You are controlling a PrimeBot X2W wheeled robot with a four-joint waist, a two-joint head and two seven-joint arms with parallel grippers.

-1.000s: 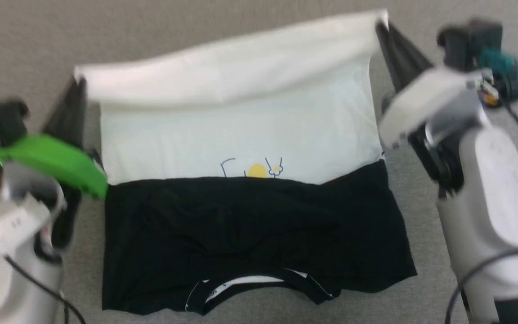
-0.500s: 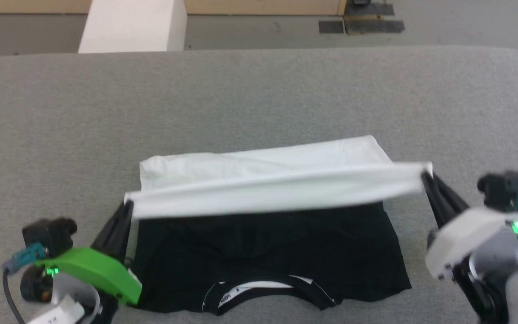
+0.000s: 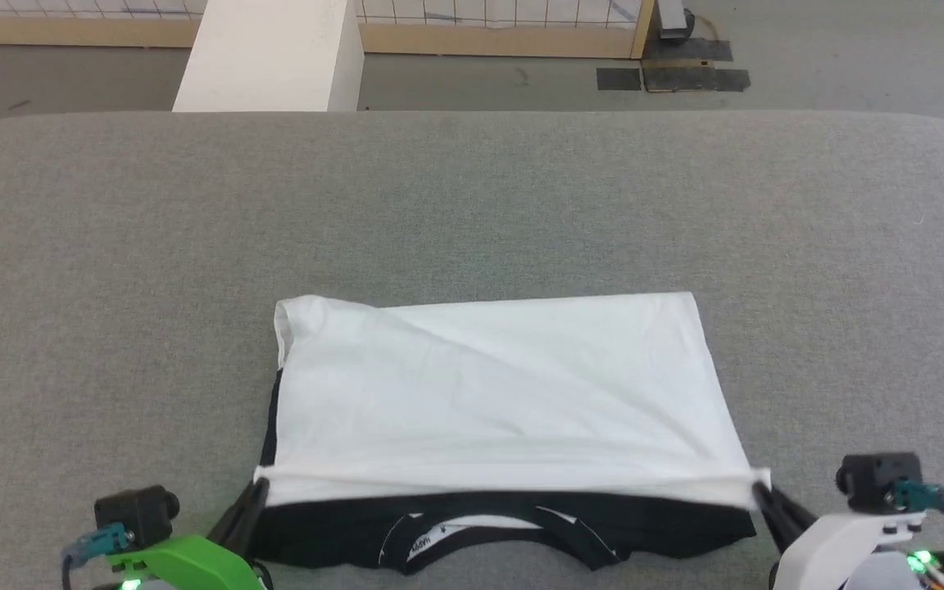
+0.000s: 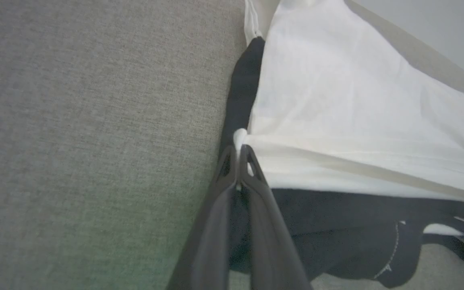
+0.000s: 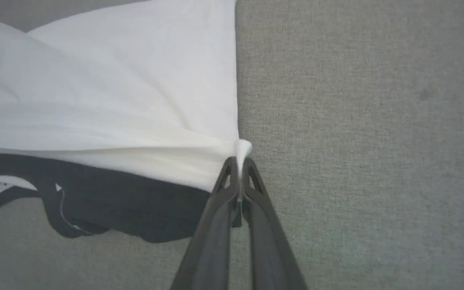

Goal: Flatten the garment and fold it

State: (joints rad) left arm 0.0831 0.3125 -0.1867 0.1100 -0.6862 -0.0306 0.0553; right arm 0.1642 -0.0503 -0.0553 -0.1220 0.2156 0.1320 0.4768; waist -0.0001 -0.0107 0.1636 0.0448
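The garment [image 3: 488, 393] lies on the grey table, its white body folded toward me over the black sleeves and collar, which show along the near edge [image 3: 488, 533]. My left gripper [image 3: 259, 489] is shut on the white hem's left corner, and in the left wrist view that gripper [image 4: 239, 151] pinches the cloth [image 4: 336, 112]. My right gripper [image 3: 760, 488] is shut on the hem's right corner; the right wrist view shows this gripper [image 5: 240, 160] nipping the white corner of the garment [image 5: 115, 100]. The hem is stretched taut between both grippers, just above the black part.
The grey padded table [image 3: 472, 205] spreads wide on all sides of the shirt. Beyond its far edge are a white pillar [image 3: 271, 53], the floor and dark mats [image 3: 673, 78].
Both grippers have drawn the white hem toward me over the shirt, covering the chest print and most of the black part. The head camera has also tilted up, bringing the table's far edge into view.
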